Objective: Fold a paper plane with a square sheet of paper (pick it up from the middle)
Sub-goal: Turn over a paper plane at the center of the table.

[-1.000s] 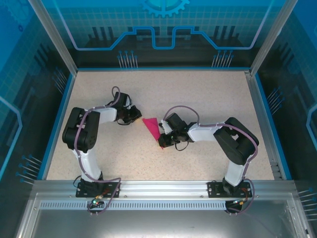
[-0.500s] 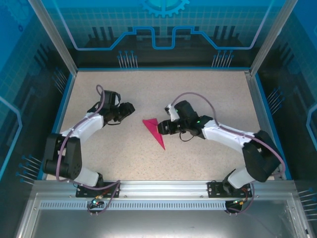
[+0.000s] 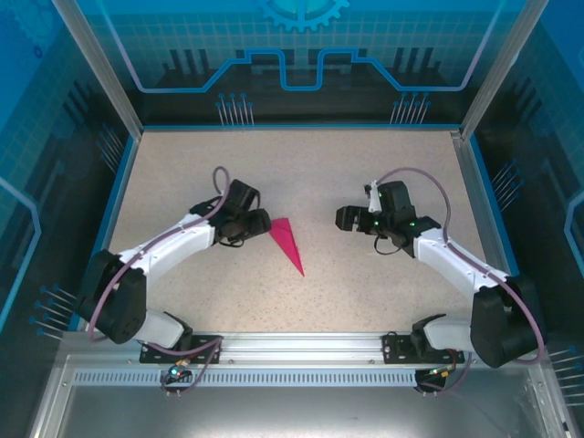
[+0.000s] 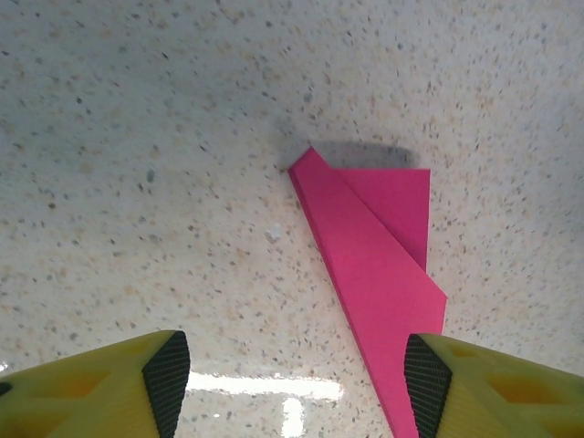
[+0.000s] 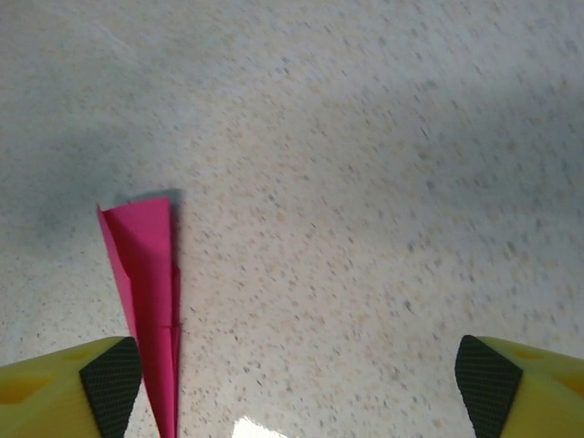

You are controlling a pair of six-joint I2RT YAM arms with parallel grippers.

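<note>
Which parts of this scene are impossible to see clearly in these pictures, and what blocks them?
1. Left wrist view: the lower end of the paper plane is cut off by the bottom edge.
2. Right wrist view: its narrow end also runs off the bottom edge.
3. Top view: the plane is too small for its folds to be counted, and the wrist body hides whether the left end effector touches it.

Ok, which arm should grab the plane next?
Left, probably: the left end effector hangs open at the wide end of the paper plane; the right end effector stands clearly apart from it.
</note>
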